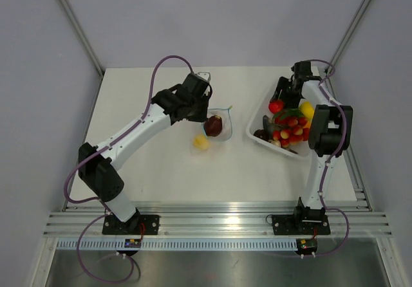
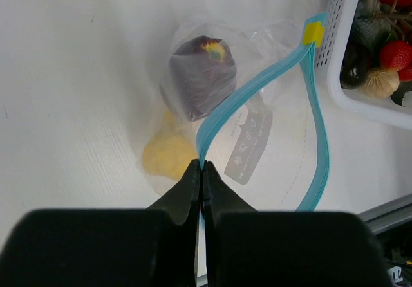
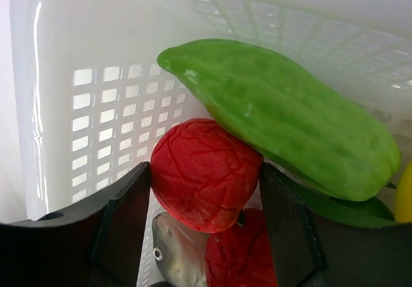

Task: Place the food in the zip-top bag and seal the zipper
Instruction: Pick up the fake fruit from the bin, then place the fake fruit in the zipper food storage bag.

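Observation:
The clear zip-top bag [image 1: 222, 116] lies mid-table and holds a dark maroon piece [image 2: 201, 76]. A yellow piece [image 2: 168, 155] lies at the bag's near edge; I cannot tell if it is inside. The blue-teal zipper [image 2: 257, 87] stands open in a loop, with a yellow slider [image 2: 314, 32] at its far end. My left gripper [image 2: 201, 166] is shut on the zipper strip at its near end. My right gripper [image 3: 205, 177] is inside the white basket [image 3: 96, 55], its fingers pressed on both sides of a wrinkled red fruit [image 3: 203, 165], under a green piece [image 3: 290, 120].
The white perforated basket [image 1: 257, 131] stands at the right, holding several red, yellow, green and dark toy foods. Its corner [image 2: 341, 74] lies close to the bag's slider end. A grey fish-like toy [image 3: 177, 255] lies under the red fruit.

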{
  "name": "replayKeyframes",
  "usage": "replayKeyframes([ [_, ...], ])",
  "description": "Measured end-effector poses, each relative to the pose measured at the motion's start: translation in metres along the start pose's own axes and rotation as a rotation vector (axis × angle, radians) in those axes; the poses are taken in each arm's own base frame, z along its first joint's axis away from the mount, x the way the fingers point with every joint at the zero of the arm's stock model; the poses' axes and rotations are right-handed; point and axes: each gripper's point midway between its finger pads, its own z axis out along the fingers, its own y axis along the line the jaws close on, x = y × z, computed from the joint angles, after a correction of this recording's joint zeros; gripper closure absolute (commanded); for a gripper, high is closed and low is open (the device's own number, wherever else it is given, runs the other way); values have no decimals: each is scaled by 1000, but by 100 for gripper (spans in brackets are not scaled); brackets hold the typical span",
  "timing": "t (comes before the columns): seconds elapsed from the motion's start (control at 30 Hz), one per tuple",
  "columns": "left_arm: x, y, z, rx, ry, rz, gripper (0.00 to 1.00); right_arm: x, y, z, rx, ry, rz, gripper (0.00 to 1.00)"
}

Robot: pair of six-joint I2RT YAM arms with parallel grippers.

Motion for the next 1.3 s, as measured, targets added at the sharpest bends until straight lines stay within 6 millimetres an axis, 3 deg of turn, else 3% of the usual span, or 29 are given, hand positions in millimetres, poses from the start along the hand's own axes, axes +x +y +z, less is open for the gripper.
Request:
replayKeyframes([
  [0.13,1,0,2,0,6,1,100,0,0,2,-6,-14,8,51],
  [0.33,4,-4,6,17,24,0,100,5,0,-9,-10,-39,36,59],
  [0.73,4,-33,42,110,91,-41,100,-16,19,-99,-42,-211,57,64],
  [1.03,2,-50,55,179,107,-61,100,10,26,-155,-76,-263,97,64],
  [1.2,4,-54,58,195,118,-64,100,26,50,-194,-137,-305,63,64],
  [1.3,3,-55,58,199,115,-64,100,48,91,-214,-208,-304,-19,64],
])
